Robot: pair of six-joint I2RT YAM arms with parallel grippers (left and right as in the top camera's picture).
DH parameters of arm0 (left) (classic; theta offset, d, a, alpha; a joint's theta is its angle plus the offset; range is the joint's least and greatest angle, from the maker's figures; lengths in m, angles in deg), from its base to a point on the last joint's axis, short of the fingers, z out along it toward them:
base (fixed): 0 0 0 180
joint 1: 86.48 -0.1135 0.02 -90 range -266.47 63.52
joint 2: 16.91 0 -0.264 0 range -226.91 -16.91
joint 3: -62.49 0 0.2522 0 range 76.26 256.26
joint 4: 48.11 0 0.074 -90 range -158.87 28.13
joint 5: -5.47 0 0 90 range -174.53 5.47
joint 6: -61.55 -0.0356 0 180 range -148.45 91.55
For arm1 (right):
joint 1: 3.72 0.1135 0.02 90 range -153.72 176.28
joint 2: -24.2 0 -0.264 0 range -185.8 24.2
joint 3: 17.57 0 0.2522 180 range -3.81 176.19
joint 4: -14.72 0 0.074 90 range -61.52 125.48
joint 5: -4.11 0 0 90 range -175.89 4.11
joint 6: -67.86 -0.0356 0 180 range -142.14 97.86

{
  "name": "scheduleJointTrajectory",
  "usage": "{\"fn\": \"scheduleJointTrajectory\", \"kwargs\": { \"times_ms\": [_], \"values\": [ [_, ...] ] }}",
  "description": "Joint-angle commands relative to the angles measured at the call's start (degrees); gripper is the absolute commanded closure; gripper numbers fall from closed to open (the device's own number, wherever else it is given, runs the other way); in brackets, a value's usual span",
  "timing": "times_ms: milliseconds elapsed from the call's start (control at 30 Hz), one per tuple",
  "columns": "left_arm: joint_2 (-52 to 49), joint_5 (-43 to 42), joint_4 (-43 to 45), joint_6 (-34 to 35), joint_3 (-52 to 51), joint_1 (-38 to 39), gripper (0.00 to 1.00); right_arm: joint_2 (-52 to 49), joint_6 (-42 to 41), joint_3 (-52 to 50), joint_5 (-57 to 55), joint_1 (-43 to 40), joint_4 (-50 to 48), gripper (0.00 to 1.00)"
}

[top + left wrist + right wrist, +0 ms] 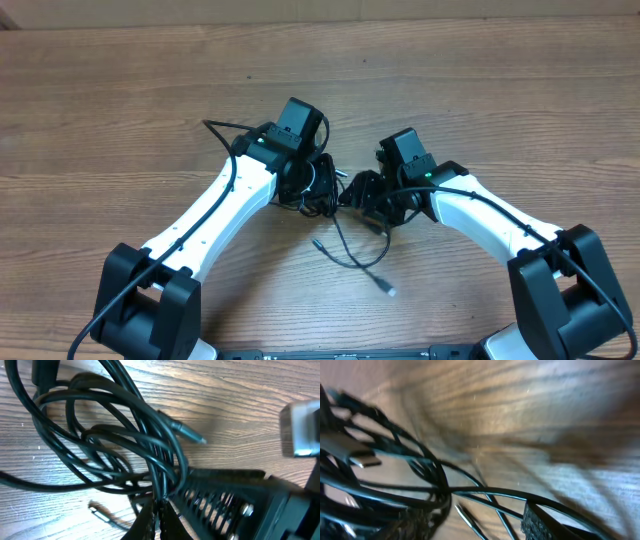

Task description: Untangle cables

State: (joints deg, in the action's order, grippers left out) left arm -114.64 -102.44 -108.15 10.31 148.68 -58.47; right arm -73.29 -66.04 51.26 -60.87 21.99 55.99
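The black cables [322,186] lie in a tangled bundle at the table's middle, between my two grippers. Two loose ends trail toward the front, one with a silvery plug [388,288]. In the left wrist view the loops [115,435] fan out from my left gripper [160,515], which is shut on several strands; a plug [190,435] sticks out to the right. My right gripper [475,527] has its fingers apart, with strands [485,494] crossing between them and the bundle against its left finger. A thin plug tip [467,515] lies between them.
The wooden table [120,90] stretches all round. The right arm's ribbed black finger [225,505] sits right beside the left jaws. Each arm's own thicker black wire [215,128] runs along the arm.
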Motion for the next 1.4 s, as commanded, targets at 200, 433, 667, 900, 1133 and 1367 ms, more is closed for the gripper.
{"fn": "scheduleJointTrajectory", "kwargs": {
  "times_ms": [200,433,667,900,1133,1367],
  "values": [
    [1.1,-6.4,-1.6,-3.8,1.1,-0.2,0.96,-1.0,-4.4,0.0,-3.4,0.1,-4.5,0.45],
    [1.1,-7.7,-5.3,-8.0,1.1,-0.2,0.96,-1.0,-4.2,0.0,-10.5,-0.1,-2.3,0.46],
    [1.1,3.2,-5.7,-4.2,1.1,-0.3,0.60,-1.0,-1.4,0.0,-12.9,-0.1,-1.2,0.30],
    [0.6,11.3,1.7,3.0,0.9,-0.2,0.04,-1.0,-1.5,0.0,-15.4,-0.1,6.0,0.18],
    [-2.3,11.3,6.0,9.2,0.9,0.2,0.20,-1.0,-1.5,0.0,-20.5,0.0,10.5,0.00],
    [-8.3,9.9,10.9,11.2,0.9,1.5,0.48,-1.0,-1.4,0.0,-21.2,0.0,10.8,0.00]
  ]
}}
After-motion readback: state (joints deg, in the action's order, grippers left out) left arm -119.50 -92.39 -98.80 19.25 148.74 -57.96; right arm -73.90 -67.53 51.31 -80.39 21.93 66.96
